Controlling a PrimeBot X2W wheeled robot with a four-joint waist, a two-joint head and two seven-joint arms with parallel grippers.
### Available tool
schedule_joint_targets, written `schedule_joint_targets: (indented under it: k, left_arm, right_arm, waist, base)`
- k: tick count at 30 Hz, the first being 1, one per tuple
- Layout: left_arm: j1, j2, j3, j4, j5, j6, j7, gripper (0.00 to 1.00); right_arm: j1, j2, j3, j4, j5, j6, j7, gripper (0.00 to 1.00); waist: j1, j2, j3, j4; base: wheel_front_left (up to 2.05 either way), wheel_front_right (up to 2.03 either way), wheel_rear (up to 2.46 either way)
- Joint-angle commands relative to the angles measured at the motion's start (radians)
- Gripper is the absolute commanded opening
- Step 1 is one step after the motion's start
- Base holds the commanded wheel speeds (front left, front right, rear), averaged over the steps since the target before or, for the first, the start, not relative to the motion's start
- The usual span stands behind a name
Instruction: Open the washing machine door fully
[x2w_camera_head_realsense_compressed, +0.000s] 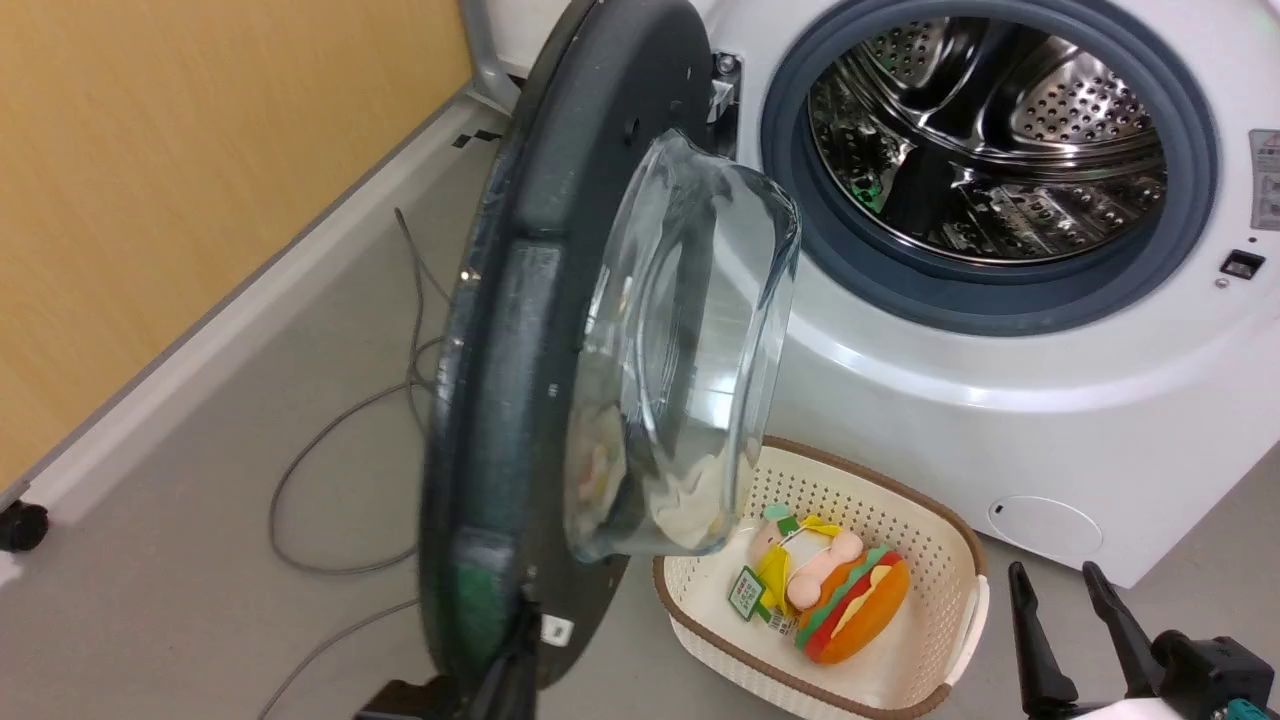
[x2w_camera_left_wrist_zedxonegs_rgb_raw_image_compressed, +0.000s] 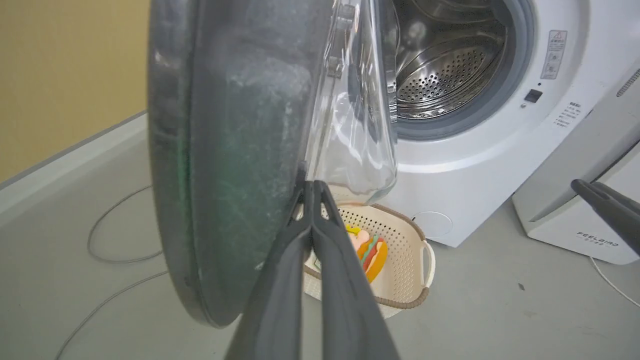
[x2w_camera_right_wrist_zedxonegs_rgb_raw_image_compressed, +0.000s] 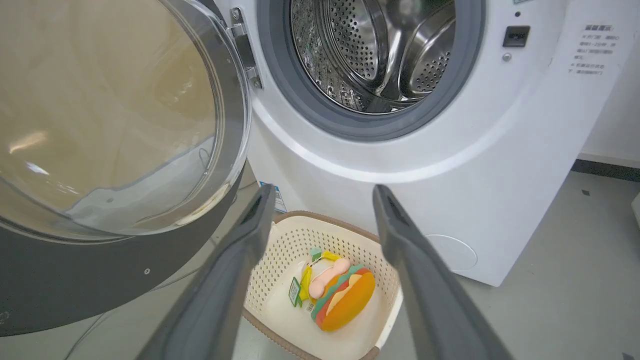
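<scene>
The washing machine (x2w_camera_head_realsense_compressed: 1000, 390) stands with its steel drum exposed. The washing machine door (x2w_camera_head_realsense_compressed: 530, 330) is swung out on its left-side hinge, nearly edge-on to me, its clear glass bowl (x2w_camera_head_realsense_compressed: 690, 350) bulging towards the machine. In the left wrist view my left gripper (x2w_camera_left_wrist_zedxonegs_rgb_raw_image_compressed: 312, 186) is shut, and its tips rest against the door (x2w_camera_left_wrist_zedxonegs_rgb_raw_image_compressed: 235, 150) on the inner face, just below the glass bowl (x2w_camera_left_wrist_zedxonegs_rgb_raw_image_compressed: 360, 125), with nothing between the fingers. My right gripper (x2w_camera_right_wrist_zedxonegs_rgb_raw_image_compressed: 324, 189) is open and empty beside the basket, right of the door (x2w_camera_right_wrist_zedxonegs_rgb_raw_image_compressed: 75, 280); it also appears at lower right (x2w_camera_head_realsense_compressed: 1055, 575).
A cream perforated basket (x2w_camera_head_realsense_compressed: 960, 560) holding a burger toy (x2w_camera_head_realsense_compressed: 850, 605) sits on the floor under the door's glass. Grey cables (x2w_camera_head_realsense_compressed: 330, 450) lie on the floor to the left, by a yellow wall. A white FEELBIRD appliance (x2w_camera_left_wrist_zedxonegs_rgb_raw_image_compressed: 575, 210) stands right of the machine.
</scene>
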Motion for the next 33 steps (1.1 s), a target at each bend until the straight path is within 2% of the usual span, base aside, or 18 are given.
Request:
schedule_joint_targets:
  k: [1, 19, 33]
  left_arm:
    - [-0.008, 0.01, 0.016, 0.01, -0.004, 0.006, -0.011, 0.0]
    - [-0.231, 0.091, 0.263, 0.271, -0.116, -0.03, -0.157, 0.0]
    - [-0.446, 0.174, 0.417, 0.658, -0.2, -0.134, -0.289, 0.0]
  right_arm:
    - [0.01, 0.002, 0.0, -0.006, 0.011, 0.001, 0.004, 1.0]
    - [-0.021, 0.002, 0.017, -0.033, -0.01, 0.001, 0.019, 1.0]
    - [-0.044, 0.002, 0.006, -0.052, -0.026, 0.001, 0.032, 1.0]
  waist:
    - [0.0, -0.0001, 0.002, 0.004]
    - [0.0, -0.0001, 0.05, -0.048]
    - [0.0, -0.0001, 0.089, -0.087]
  base:
    - [0.0, 0.0, 0.0]
    - [0.0, 0.0, 0.0]
    - [0.0, 0.0, 0.0]
